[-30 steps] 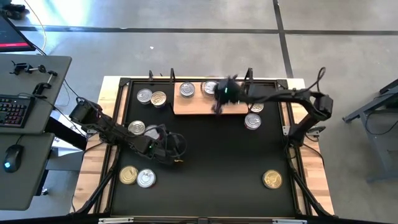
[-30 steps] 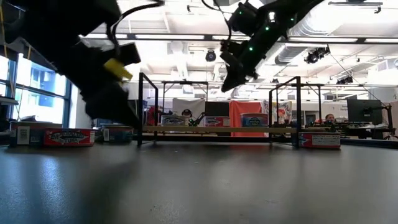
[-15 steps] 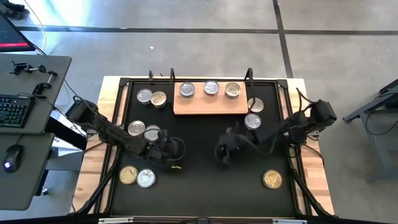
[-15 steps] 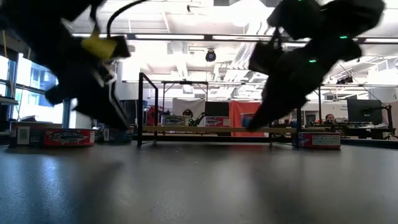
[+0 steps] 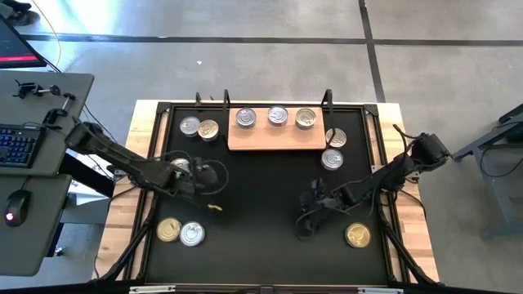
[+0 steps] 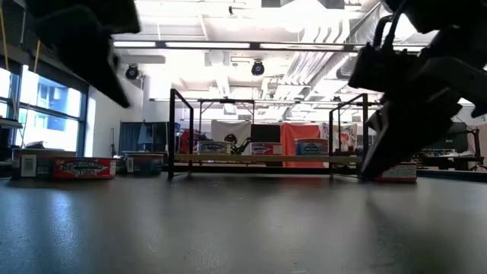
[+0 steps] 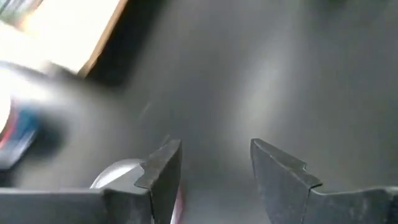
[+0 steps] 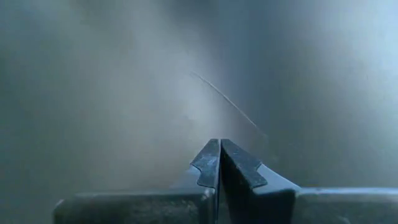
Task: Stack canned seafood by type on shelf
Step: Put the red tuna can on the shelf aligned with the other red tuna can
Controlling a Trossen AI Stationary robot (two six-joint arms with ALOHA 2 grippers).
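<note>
**Three tins on the shelf, none stacked yet**

The shelf [image 5: 275, 131] — the pale wooden board at the far edge of the black mat [image 5: 261, 196] — carries three silver-lidded tins [image 5: 278, 116] in a single row, side by side, none on top of another. So placing has begun, but by my reading the stacking by type has not.

Everything else lies off the shelf. Just beside its left end sit a silver and a gold tin [image 5: 199, 127]; just off its right end, two more [image 5: 333, 148]. Well nearer the front than the shelf, a gold and a silver tin [image 5: 181, 232] lie at front left and a lone gold tin [image 5: 356, 235] at front right.

The left gripper [image 5: 214, 181] hangs low, front-left of the shelf, fingers apart and holding nothing, with a silver tin [image 7: 118, 173] just beside one finger. The right gripper [image 5: 305, 220] is front-right of the shelf, fingers pressed together and empty — most of the work is left.
</note>
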